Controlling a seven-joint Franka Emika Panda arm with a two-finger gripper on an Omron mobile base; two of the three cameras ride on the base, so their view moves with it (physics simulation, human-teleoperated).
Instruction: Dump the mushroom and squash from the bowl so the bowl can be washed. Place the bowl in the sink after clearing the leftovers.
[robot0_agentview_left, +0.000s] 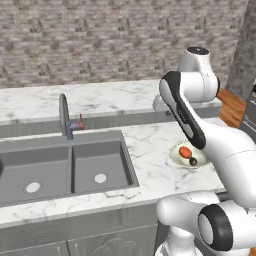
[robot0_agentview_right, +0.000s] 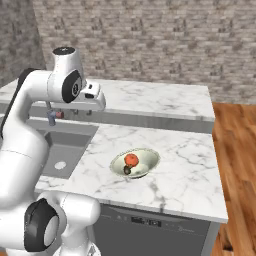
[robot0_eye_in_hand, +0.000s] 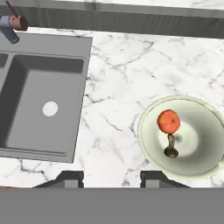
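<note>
The claw (robot0_eye_in_hand: 111, 178) hangs above the marble counter (robot0_eye_in_hand: 118, 109), its two dark fingertips (robot0_eye_in_hand: 70, 178) spread apart with nothing between them. Ahead of it and off to its right sits the one bowl (robot0_eye_in_hand: 205, 131), pale greenish-white, upright on the counter and well clear of the fingertips. Two leftovers lie inside: one round orange-red squash (robot0_eye_in_hand: 169, 121) and, just beside it toward the claw, one small dark mushroom (robot0_eye_in_hand: 170, 151). To the claw's left lies the sink (robot0_eye_in_hand: 26, 65), dark grey, with two basins, each with one pale drain; the nearer drain (robot0_eye_in_hand: 50, 108) is plain in the hand view. One arched faucet (robot0_agentview_left: 64, 116) stands at the sink's back edge, with a red-tipped handle (robot0_eye_in_hand: 17, 22). Bare marble lies between bowl and sink.
</note>
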